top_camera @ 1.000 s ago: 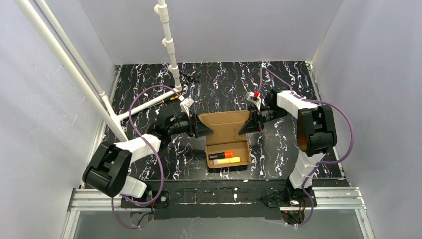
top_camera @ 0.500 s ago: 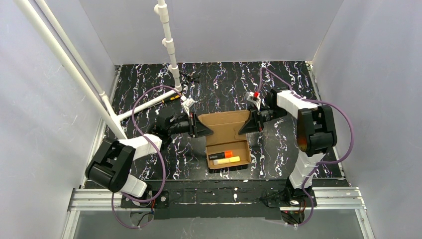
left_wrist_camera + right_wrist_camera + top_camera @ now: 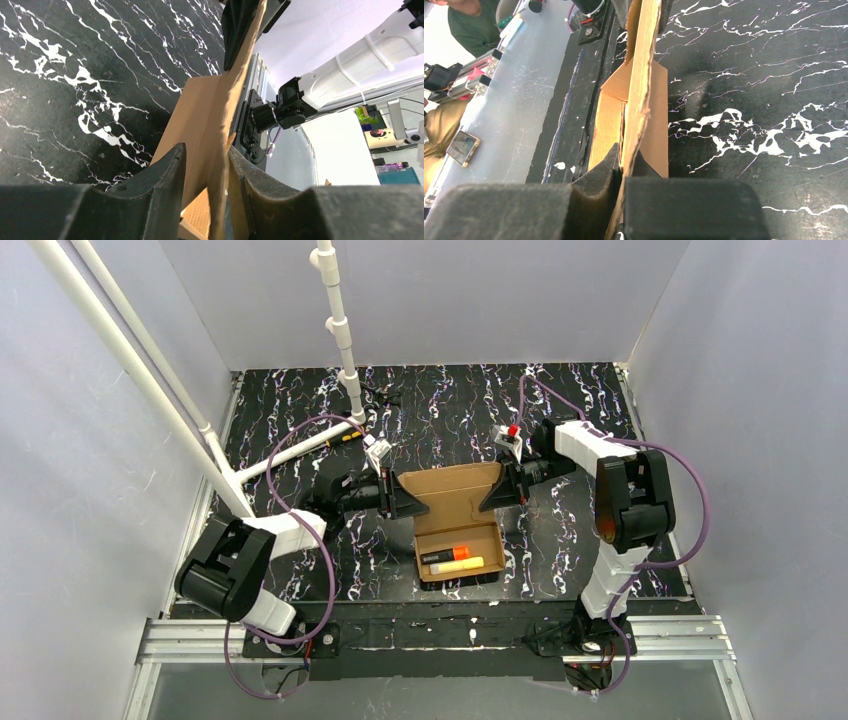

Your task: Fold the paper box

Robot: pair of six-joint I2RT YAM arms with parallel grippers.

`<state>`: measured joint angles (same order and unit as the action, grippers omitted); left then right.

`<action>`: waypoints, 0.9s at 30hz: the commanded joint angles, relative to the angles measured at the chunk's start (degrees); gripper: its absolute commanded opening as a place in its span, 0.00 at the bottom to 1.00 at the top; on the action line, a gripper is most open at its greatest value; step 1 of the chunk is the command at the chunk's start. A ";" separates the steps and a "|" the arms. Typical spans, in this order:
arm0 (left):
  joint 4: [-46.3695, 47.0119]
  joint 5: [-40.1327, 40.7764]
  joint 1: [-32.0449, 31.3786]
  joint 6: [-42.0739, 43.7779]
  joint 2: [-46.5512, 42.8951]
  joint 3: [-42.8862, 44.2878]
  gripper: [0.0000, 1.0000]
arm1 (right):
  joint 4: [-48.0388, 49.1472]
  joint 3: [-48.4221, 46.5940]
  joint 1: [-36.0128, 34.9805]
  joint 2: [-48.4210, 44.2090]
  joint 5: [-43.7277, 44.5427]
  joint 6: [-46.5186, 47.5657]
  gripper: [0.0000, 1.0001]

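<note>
tabletop (image 3: 600, 410): box (image 3: 455, 492) (open) between end effectors (image 3: 415, 500) (image 3: 492, 497)

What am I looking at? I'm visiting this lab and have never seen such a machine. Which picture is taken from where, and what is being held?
These are two robot arms bolted at the near edge of a black marbled table. The wide picture looks down from above; the other two come from cameras on each wrist. On the table stands an open cardboard box with two markers inside. The right gripper pinches the open lid's right edge. The left gripper straddles its left edge; whether it pinches, I cannot tell.
</note>
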<state>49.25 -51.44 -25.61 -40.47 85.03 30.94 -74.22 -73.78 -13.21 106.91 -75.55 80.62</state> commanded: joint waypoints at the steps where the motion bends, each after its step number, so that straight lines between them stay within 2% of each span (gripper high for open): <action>1: 0.05 1.17 0.53 0.42 -3.11 -2.85 0.34 | -4.18 -2.55 -0.33 0.75 -1.61 3.09 0.01; 6: 0.05 0.54 0.91 0.42 -4.75 -5.62 0.34 | -4.83 -2.52 -0.23 0.74 -1.51 4.04 0.01; 11: 0.13 -0.17 0.89 0.10 -3.31 -4.46 0.31 | -5.31 -2.60 -0.23 0.93 -1.45 4.61 0.01; 13: 0.18 -0.76 0.91 -0.15 -2.35 -3.62 0.23 | -5.33 -2.56 -0.26 0.88 -1.45 4.63 0.01; 17: 0.39 -1.45 0.91 -0.32 -1.56 -2.90 0.00 | -5.33 -2.51 -0.23 1.01 -1.43 4.61 0.01; 25: 0.58 -0.07 0.97 0.36 -2.15 -3.22 0.00 | -6.94 -2.86 -0.23 1.86 -1.17 6.45 0.01; 27: 0.58 0.90 1.31 -0.19 -2.10 -3.22 0.15 | -6.99 -2.86 -0.23 1.90 -1.09 6.57 0.01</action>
<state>49.34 -53.17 -25.15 -40.36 83.26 26.28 -78.32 -74.59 -13.08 108.53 -75.35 84.38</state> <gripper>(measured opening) 0.056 0.067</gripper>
